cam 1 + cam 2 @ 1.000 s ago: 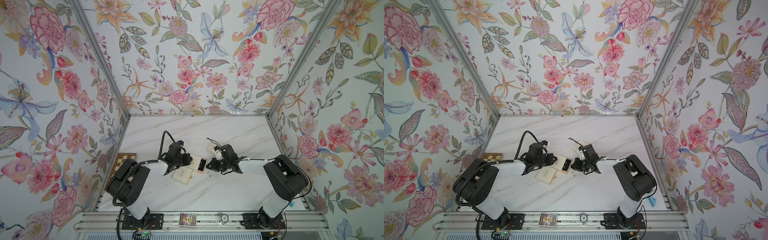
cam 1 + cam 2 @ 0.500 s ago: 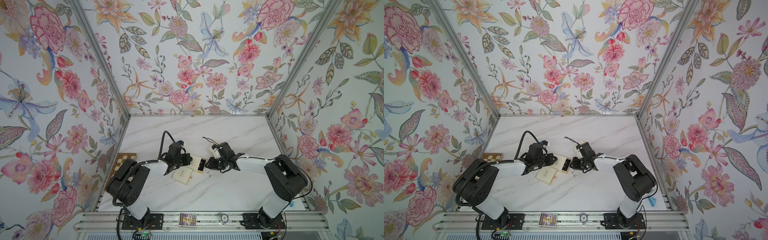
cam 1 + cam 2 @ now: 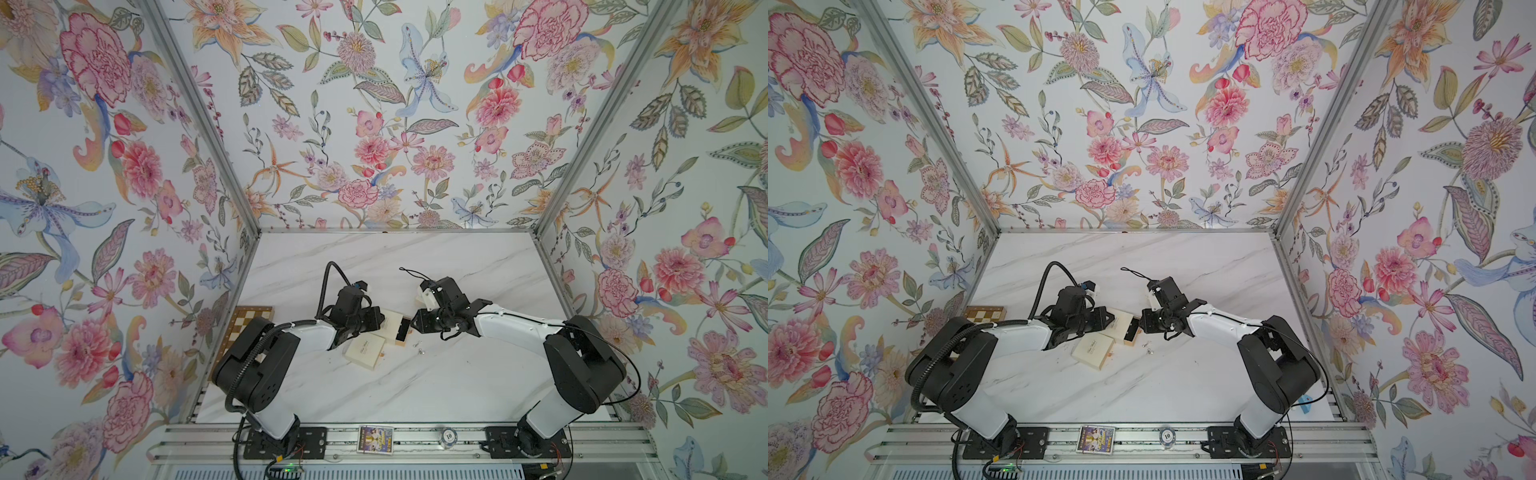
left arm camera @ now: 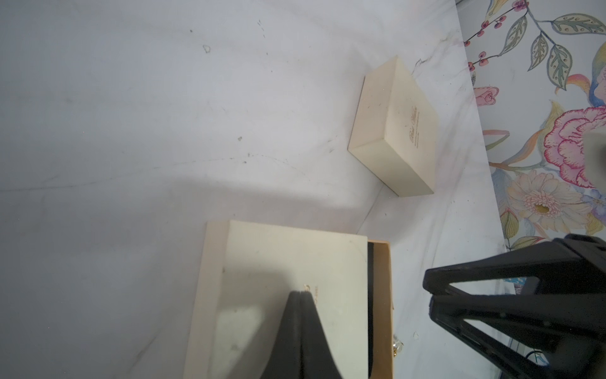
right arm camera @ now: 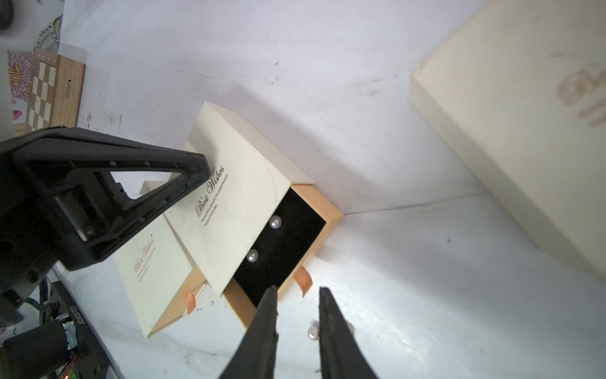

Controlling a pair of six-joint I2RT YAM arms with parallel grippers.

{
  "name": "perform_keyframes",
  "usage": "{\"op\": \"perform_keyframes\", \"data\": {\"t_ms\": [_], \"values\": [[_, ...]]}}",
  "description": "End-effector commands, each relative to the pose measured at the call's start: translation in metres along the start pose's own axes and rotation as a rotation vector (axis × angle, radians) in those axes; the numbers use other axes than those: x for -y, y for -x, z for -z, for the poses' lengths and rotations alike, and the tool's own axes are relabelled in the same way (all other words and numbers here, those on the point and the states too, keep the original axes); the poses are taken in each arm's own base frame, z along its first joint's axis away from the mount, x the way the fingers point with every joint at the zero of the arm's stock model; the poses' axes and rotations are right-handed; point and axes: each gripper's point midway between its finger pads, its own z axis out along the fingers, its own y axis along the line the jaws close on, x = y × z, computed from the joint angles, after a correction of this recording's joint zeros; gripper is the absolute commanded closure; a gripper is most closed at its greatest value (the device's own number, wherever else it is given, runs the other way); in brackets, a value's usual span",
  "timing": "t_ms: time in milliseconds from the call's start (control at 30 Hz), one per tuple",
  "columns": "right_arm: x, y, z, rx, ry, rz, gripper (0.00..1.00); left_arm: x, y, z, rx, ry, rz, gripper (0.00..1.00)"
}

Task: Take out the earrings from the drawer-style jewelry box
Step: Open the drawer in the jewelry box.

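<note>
Right wrist view: the jewelry box (image 5: 242,183) lies flat on the marble table (image 5: 410,279). Its drawer (image 5: 323,210) is drawn partly out of the cream sleeve. Two pearl earrings (image 5: 275,222) sit on the drawer's black pad, apart from each other. An orange pull tab (image 5: 303,280) projects from the drawer front.

Right pincer (image 5: 296,290): fingers narrowly parted, nothing gripped. The tips hang just off the drawer front, beside the tab. One loose earring (image 5: 313,333) lies on the table and shows in the gap against one finger; contact cannot be confirmed. In both top views, two tiny glinting pieces (image 3: 415,344) rest on the table just beside the drawer, close under this pincer.

Left pincer (image 4: 300,293): fully closed, nothing between the fingers. Its tip is pressed down on the sleeve top, next to the gold lettering.

Other items: a second cream box (image 5: 147,262), closed, lies just beside the jewelry box. A third cream box (image 4: 393,131) lies apart from both. A chessboard (image 3: 249,322) sits at the table edge beside the left arm.
</note>
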Motion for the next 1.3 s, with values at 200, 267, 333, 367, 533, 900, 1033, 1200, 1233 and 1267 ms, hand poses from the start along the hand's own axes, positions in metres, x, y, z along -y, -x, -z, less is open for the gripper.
{"op": "perform_keyframes", "data": {"t_ms": [200,267,333,367,533,900,1033,1200,1233,1267], "values": [[-0.001,0.004,-0.004,0.017,-0.005,-0.007,0.72,-0.013,-0.020,-0.002,-0.057,0.048,0.010,1.00],[-0.005,0.005,-0.005,0.016,0.007,-0.003,0.73,-0.013,-0.020,-0.002,-0.057,0.047,0.010,1.00],[-0.007,0.004,-0.007,0.010,0.008,0.000,0.73,-0.013,-0.020,-0.003,-0.058,0.046,0.012,1.00],[-0.007,0.003,-0.008,0.004,0.007,-0.001,0.73,-0.013,-0.020,-0.003,-0.057,0.046,0.012,1.00],[-0.008,0.000,-0.015,-0.007,0.003,-0.008,0.73,-0.014,-0.021,-0.001,-0.055,0.049,0.011,1.00],[-0.006,-0.008,-0.022,-0.029,0.023,-0.049,0.74,-0.013,-0.022,-0.001,-0.057,0.048,0.010,1.00],[-0.008,-0.005,-0.022,-0.026,0.041,-0.084,0.74,-0.015,-0.023,-0.001,-0.058,0.051,0.014,1.00],[-0.007,-0.005,-0.024,-0.036,0.033,-0.124,0.73,-0.015,-0.023,-0.001,-0.056,0.050,0.015,1.00],[-0.006,-0.006,-0.025,-0.044,0.022,-0.130,0.73,-0.014,-0.023,-0.001,-0.057,0.049,0.012,1.00],[-0.004,-0.006,-0.025,-0.049,0.009,-0.136,0.73,-0.015,-0.023,-0.001,-0.057,0.049,0.014,1.00]]}}
